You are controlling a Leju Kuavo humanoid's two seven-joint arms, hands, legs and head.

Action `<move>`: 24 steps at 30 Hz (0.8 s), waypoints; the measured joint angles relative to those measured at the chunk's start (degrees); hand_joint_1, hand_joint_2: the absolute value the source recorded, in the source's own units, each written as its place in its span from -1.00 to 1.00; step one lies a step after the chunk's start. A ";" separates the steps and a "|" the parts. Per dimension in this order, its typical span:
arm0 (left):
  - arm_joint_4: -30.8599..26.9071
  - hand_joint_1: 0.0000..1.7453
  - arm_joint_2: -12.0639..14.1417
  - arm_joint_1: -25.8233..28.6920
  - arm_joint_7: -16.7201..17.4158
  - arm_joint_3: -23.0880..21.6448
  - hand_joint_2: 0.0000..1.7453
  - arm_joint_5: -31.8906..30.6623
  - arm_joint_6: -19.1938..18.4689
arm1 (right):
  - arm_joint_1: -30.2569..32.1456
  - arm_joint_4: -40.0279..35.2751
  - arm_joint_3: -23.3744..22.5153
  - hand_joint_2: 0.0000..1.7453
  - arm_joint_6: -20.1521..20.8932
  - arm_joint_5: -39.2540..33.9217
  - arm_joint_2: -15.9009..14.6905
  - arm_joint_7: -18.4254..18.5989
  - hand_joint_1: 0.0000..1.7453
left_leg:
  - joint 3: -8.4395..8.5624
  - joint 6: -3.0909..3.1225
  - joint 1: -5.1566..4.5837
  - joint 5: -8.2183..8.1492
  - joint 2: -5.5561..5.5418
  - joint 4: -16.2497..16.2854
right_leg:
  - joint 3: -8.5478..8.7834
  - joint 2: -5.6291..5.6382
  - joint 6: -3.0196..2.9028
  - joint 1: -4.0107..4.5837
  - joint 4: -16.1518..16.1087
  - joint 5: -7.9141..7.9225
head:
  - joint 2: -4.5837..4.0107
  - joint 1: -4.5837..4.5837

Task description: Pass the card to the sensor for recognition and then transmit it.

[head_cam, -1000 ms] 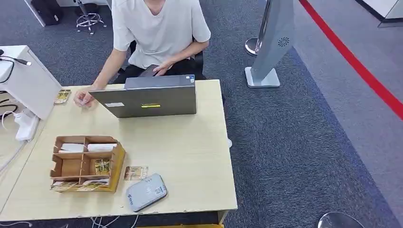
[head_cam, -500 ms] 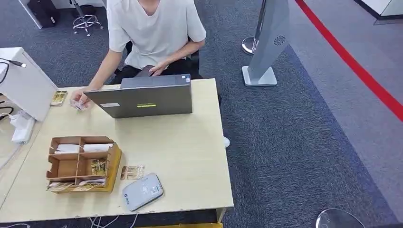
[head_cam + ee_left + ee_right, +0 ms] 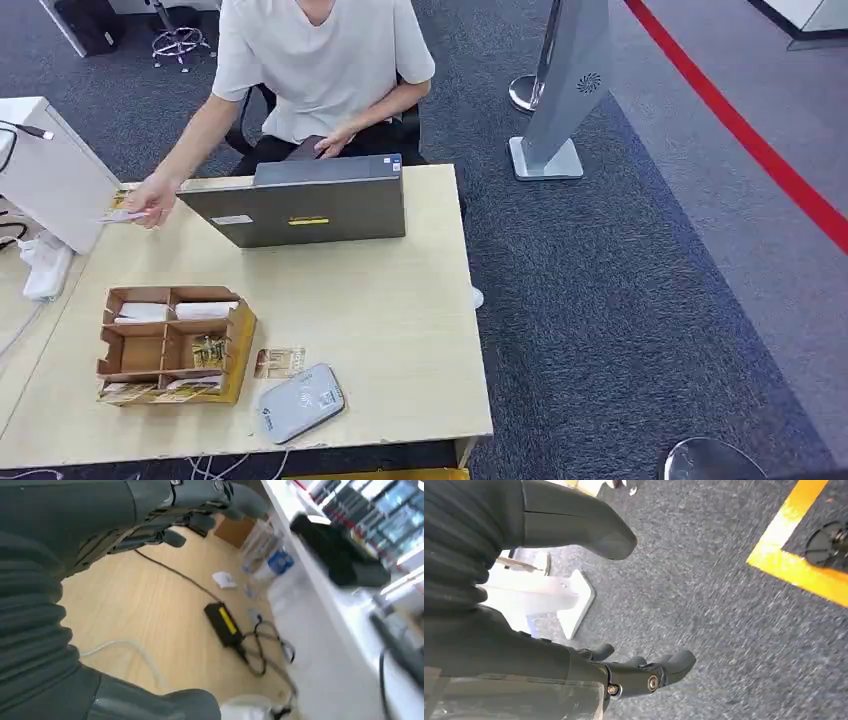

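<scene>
Pale wooden counter (image 3: 400,300) is carrying a small printed card (image 3: 279,362), lying beside a flat grey rounded card sensor (image 3: 301,403), well apart from both hands' fingers. Left hand (image 3: 165,515) and right hand (image 3: 624,672) are both hanging released, holding nothing.

We see a desk (image 3: 400,320) of pale, matt wood grain, a brown cardboard organiser (image 3: 170,345) at its 8 o'clock, a smooth grey plastic sensor (image 3: 301,403) with slight sheen, a matt grey laptop (image 3: 305,208), and rough carpet (image 3: 620,300).
</scene>
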 joint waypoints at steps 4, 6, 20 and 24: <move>-9.53 -1.00 -4.09 3.52 0.77 -6.35 1.00 -15.00 3.99 | -0.41 0.00 0.00 1.00 -0.09 0.79 0.00 0.46 -1.00 | -0.07 0.05 0.03 0.00 0.41 0.05 | -0.10 0.42 0.04 0.03 -0.05 0.27 | 0.00 0.33; -11.00 -1.00 -4.72 3.52 -2.47 -10.22 1.00 -23.81 6.99 | -0.14 0.02 0.02 1.00 0.00 1.09 0.00 0.61 -1.00 | -0.06 0.05 0.01 0.00 0.31 0.06 | -0.09 0.35 0.07 0.01 -0.06 0.27 | 0.00 0.22; -17.34 -1.00 -8.64 3.43 0.47 -39.46 1.00 -49.19 11.26 | 0.35 0.04 0.07 1.00 1.31 0.83 -0.61 2.80 -1.00 | -0.11 0.11 0.01 0.00 0.32 0.07 | -0.08 0.36 0.15 0.00 -0.06 0.32 | 0.00 0.22; -19.74 -1.00 -8.79 3.98 0.95 -41.97 1.00 -49.08 10.52 | 0.53 0.04 0.07 1.00 1.40 0.96 -0.61 2.86 -1.00 | -0.11 0.12 0.02 0.00 0.31 0.06 | -0.10 0.34 0.15 0.01 -0.05 0.31 | 0.00 0.22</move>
